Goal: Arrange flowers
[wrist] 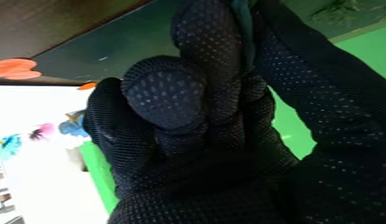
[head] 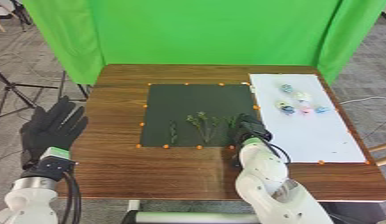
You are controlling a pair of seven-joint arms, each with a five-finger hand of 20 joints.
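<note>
Beyond the table's left edge, my left hand (head: 53, 127) is open, with its fingers straight. My right hand (head: 250, 127) is over the right front part of the black mat (head: 194, 100), beside a green sprig (head: 230, 121). In the right wrist view my right hand (wrist: 225, 135) has loosely bent fingers and a narrow gap beside the thumb; a green sprig (wrist: 336, 11) lies past the thumb. Other green stems lie on the mat, a branching one (head: 204, 125) and a thin one (head: 173, 132). Small colourful flowers (head: 304, 107) lie grouped on the white sheet (head: 300, 137).
The brown wooden table (head: 185, 172) extends in front of the mat. Orange markers (head: 166, 146) line the mat and the sheet. A green backdrop (head: 207, 32) stands behind the table, and a dark tripod (head: 13, 85) stands on the floor at the left.
</note>
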